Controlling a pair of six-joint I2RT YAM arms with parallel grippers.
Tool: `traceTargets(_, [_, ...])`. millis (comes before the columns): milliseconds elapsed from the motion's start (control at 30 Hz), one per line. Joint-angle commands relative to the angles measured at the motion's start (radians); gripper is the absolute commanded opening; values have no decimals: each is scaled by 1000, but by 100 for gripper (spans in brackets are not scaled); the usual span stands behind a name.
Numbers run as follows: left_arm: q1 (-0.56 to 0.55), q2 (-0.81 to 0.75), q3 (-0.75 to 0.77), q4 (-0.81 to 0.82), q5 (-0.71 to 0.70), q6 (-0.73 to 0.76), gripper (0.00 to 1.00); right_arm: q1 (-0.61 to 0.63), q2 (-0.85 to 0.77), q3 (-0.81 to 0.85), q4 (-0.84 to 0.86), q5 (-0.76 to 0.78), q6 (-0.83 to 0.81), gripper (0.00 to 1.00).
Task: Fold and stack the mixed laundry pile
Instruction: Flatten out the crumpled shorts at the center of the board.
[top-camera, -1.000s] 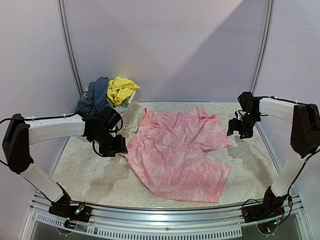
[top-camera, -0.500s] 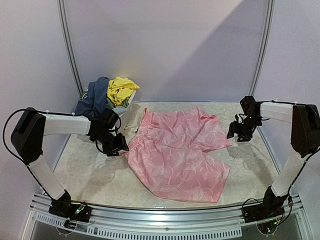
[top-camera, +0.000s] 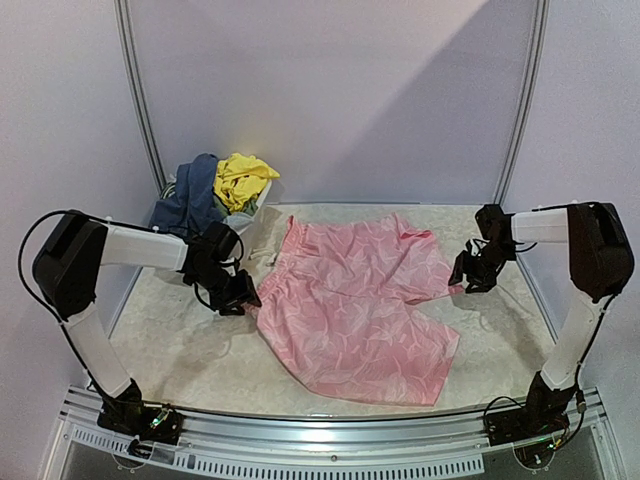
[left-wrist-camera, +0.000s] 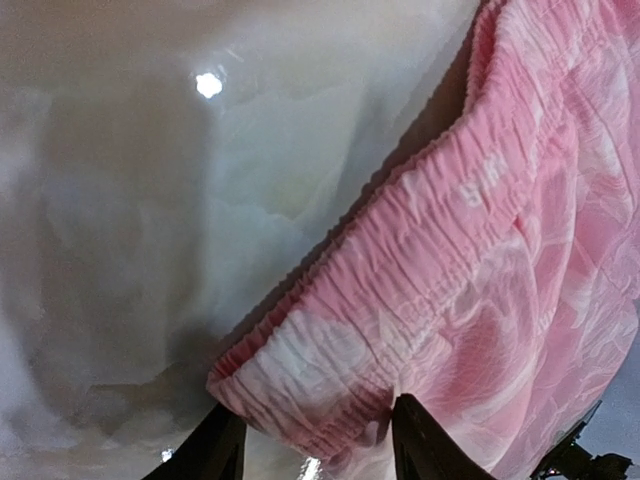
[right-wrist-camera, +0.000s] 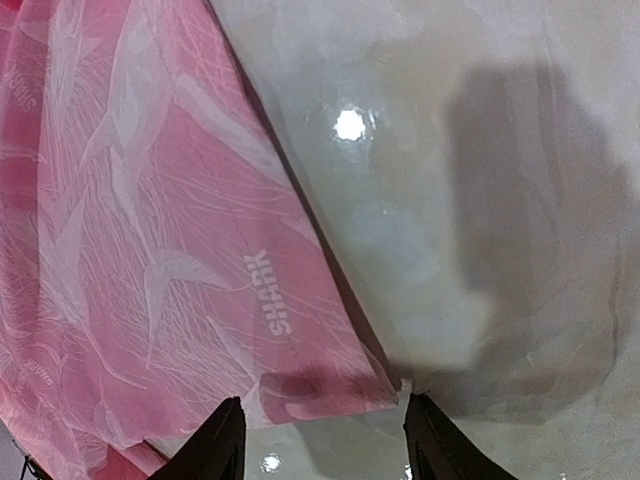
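Pink patterned shorts lie flat, unfolded, on the table. The left gripper straddles the waistband corner, the right gripper a leg hem, fingers apart, nothing clamped. Navy and yellow garments wait in the white tub; nothing stacked.

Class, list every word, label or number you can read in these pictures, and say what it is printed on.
"SHARK": white print on the pink shorts, right wrist view.
Smaller white print near that view's left edge: too small to read.
White marks on the waistband, left wrist view: blurred, unreadable.
Top view: nothing readable.
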Motion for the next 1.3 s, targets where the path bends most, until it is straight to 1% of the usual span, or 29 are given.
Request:
traceTargets(0, [24, 62, -13, 48, 23, -4, 48, -5, 36, 8, 28, -28, 22, 53])
traceTargets(67, [24, 72, -15, 59, 32, -6, 43, -5, 52, 7, 36, -42, 23, 49])
traceTargets(167, [24, 80, -17, 65, 36, -3, 33, -5, 69, 3, 48, -61, 23, 42])
traceTargets(300, [24, 72, -23, 63, 37, 0, 17, -5, 90, 3, 58, -83, 26, 24])
traceTargets(367, [23, 57, -27, 55, 31, 0, 8, -5, 91, 5, 58, -92, 28, 13])
traceTargets(400, [23, 47, -31, 48, 28, -2, 4, -5, 90, 7, 56, -93, 29, 6])
traceTargets(433, [24, 36, -35, 44, 24, -6, 1, -5, 87, 10, 50, -92, 29, 1])
traceTargets(467, [24, 23, -41, 40, 20, -14, 0, -5, 81, 12, 43, -87, 28, 0])
traceTargets(733, [8, -117, -131, 22, -30, -106, 0, -6, -7, -2, -69, 33, 33, 0])
traceTargets(867, [-44, -168, -162, -36, -94, -141, 0, -5, -69, -39, -113, 90, 83, 0])
traceTargets(967, [-78, -211, -203, -51, -118, -206, 0, -5, -104, -75, -130, 84, 135, 0])
traceTargets(1100, [-131, -267, -247, -61, -150, -283, 0, -5, -157, -121, -140, 100, 152, 0])
traceTargets(1167, [-151, -281, -262, -56, -156, -296, 1, -5, -171, -133, -143, 102, 146, 7])
traceTargets(1200, [-159, -283, -269, -52, -157, -299, 1, -5, -175, -135, -144, 102, 143, 15])
traceTargets(1233, [-167, -282, -273, -48, -157, -302, 3, -5, -178, -135, -147, 104, 139, 25])
traceTargets(1267, [-172, -279, -276, -48, -157, -303, 5, -5, -177, -130, -153, 110, 131, 30])
